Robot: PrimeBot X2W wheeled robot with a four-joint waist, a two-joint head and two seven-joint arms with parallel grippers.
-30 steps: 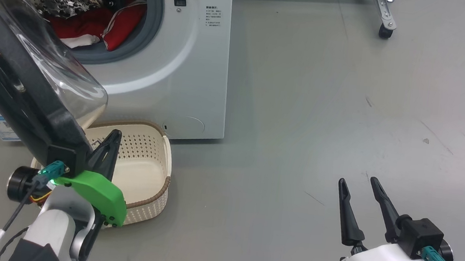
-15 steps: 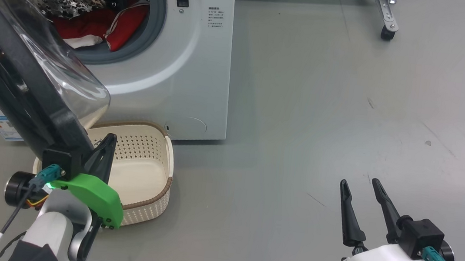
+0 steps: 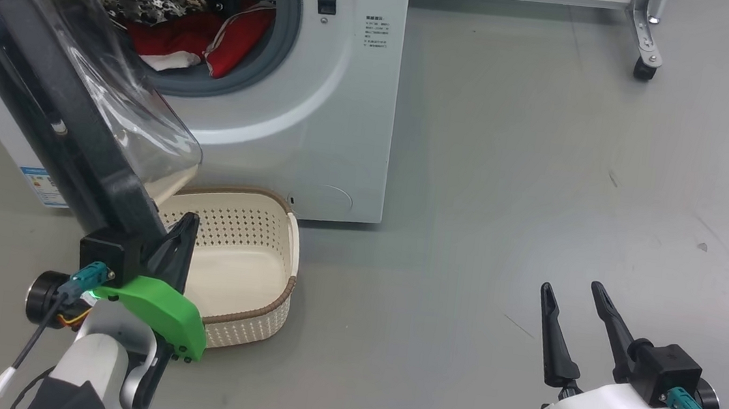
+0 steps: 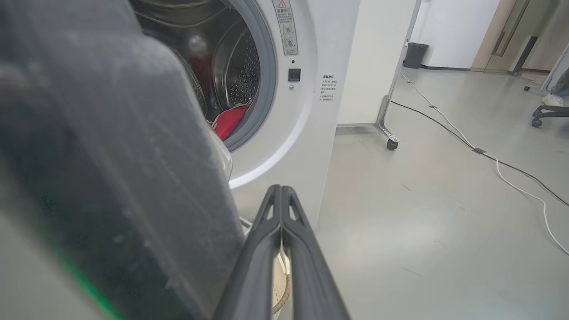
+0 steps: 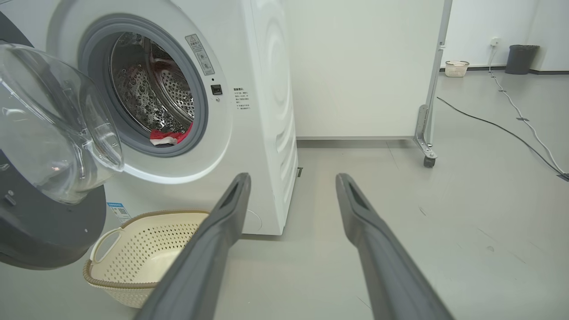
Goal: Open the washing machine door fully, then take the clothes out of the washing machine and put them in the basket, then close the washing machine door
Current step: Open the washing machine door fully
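Head view: left claw (image 3: 189, 224) clenched empty beside the open washing machine door (image 3: 52, 114), right claw (image 3: 570, 288) released; left wrist view: jaws pressed together; right wrist view: clothes (image 5: 178, 132) low in the drum (image 5: 146, 89), likely limp and light, best pinched at a fold.

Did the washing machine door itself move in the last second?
Yes, slightly. The camera turned, sliding everything right, but the washing machine door slid less than the basket behind its lower corner: it swung left, wider open.
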